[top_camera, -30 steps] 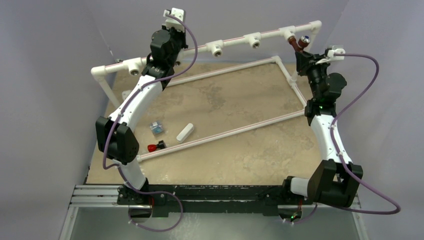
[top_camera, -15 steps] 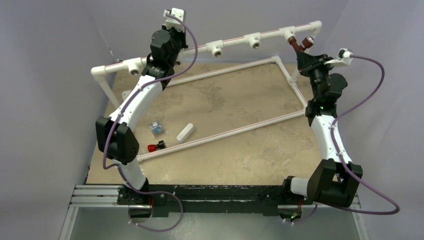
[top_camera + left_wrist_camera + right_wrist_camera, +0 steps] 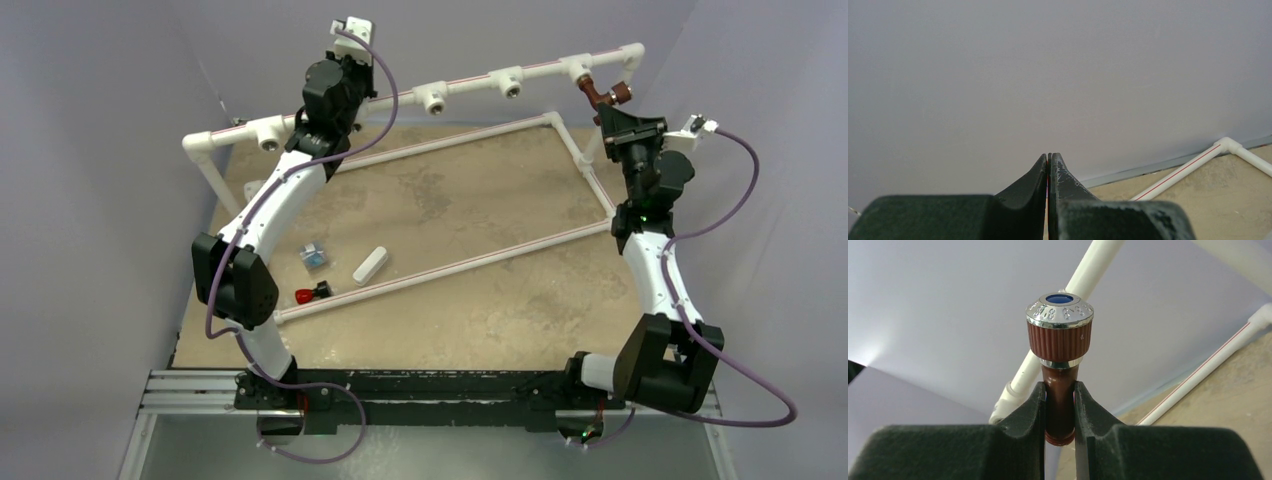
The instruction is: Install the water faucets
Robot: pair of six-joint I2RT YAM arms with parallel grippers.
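The faucet (image 3: 1060, 335) sits in my right pincer (image 3: 1060, 407), knob ahead of it, at the right end of the raised pipe (image 3: 470, 82). My left pincer (image 3: 1049, 167) is far to its left along that pipe. The block (image 3: 369, 265) lies on the table (image 3: 480, 300), well behind both and nearer the left one.

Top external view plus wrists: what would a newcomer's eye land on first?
The reddish-brown faucet with its chrome-rimmed knob, pinched by the stem between the fingers of the right gripper, beside the rightmost tee of the white pipe frame at the far right. Next, the left gripper, shut on nothing, raised by the frame's far left rail. A white block and a red-capped part lie loose on the table's left.
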